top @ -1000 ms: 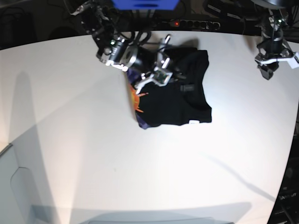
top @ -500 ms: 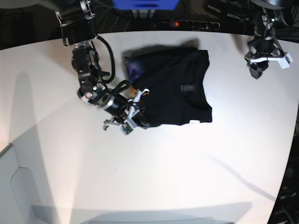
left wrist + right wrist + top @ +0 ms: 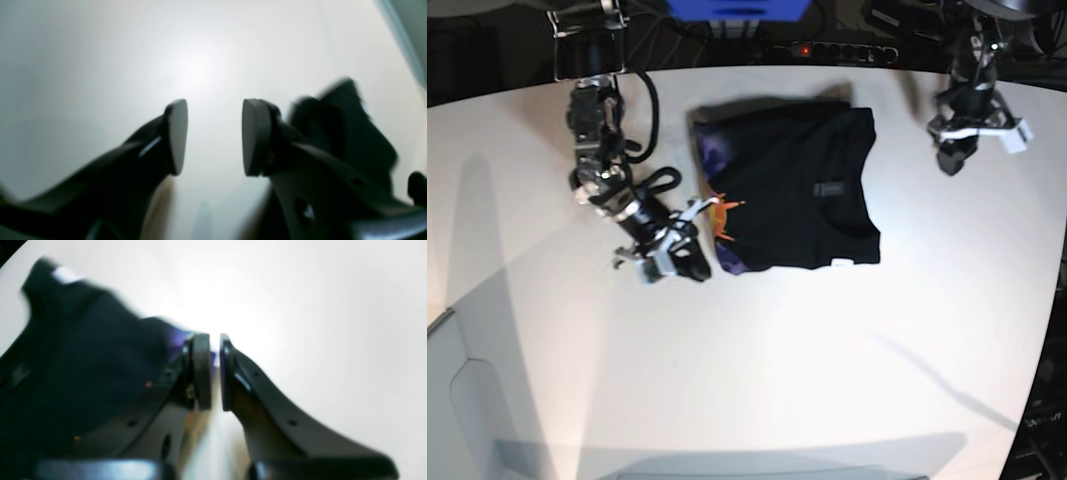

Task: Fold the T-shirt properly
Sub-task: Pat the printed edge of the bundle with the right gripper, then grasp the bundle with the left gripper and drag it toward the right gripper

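The right gripper (image 3: 215, 371) has its pads nearly together with only a thin slit of bright table (image 3: 807, 370) showing between them and no cloth in it, and the left gripper (image 3: 213, 136) stands about half open and empty. With neither holding anything, the risk I see is a regrasp pinching one loose layer and dragging the fold askew. The T-shirt (image 3: 802, 190) lies just beside the right gripper, print edge nearest, well apart from the left.

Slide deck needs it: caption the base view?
Both grippers clear of the folded black T-shirt on the white table.
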### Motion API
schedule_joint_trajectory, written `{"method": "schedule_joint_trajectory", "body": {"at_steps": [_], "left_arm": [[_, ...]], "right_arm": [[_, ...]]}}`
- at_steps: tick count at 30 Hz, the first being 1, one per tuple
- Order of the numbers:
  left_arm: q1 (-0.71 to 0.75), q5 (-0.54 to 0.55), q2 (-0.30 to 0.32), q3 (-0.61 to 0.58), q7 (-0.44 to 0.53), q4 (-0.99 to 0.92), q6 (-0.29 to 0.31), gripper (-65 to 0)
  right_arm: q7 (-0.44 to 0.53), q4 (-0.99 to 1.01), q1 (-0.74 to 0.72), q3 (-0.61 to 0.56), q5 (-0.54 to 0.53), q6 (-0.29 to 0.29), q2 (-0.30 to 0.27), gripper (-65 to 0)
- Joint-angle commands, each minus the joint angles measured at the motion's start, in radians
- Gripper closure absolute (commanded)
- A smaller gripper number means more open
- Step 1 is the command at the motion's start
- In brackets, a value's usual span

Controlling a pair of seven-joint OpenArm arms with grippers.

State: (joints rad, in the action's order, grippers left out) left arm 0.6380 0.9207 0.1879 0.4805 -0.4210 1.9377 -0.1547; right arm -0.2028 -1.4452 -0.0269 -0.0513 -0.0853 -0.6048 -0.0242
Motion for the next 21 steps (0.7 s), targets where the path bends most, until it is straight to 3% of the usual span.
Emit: {"method": "schedule_joint_trajectory", "body": {"at_steps": [1,5,13,21], "left_arm": [[0.0,0.01,0.009,-0.022,0.011,0.019,0.004,-29.4],[-0.053,0.001,0.009,-0.154,0.011,0.018,0.004,-38.0],[-0.169,0.001,0.008,-0.348,0.011,-0.051,-0.003,-38.1],[-0.177,-0.001,0.009,-0.362,0.012,-0.091,-0.007,-38.1]], "right_arm": [[0.027,-0.048,-0.014,0.008,-0.021,-0.011,0.014,-3.8],[0.027,-0.105,0.029,0.044,-0.021,-0.011,0.011,-3.8],[0.027,-0.11,0.077,0.09,-0.021,-0.011,-0.018,-3.8],[0.027,-0.11,0.101,0.118,-0.021,-0.011,-0.061,-3.8]]}}
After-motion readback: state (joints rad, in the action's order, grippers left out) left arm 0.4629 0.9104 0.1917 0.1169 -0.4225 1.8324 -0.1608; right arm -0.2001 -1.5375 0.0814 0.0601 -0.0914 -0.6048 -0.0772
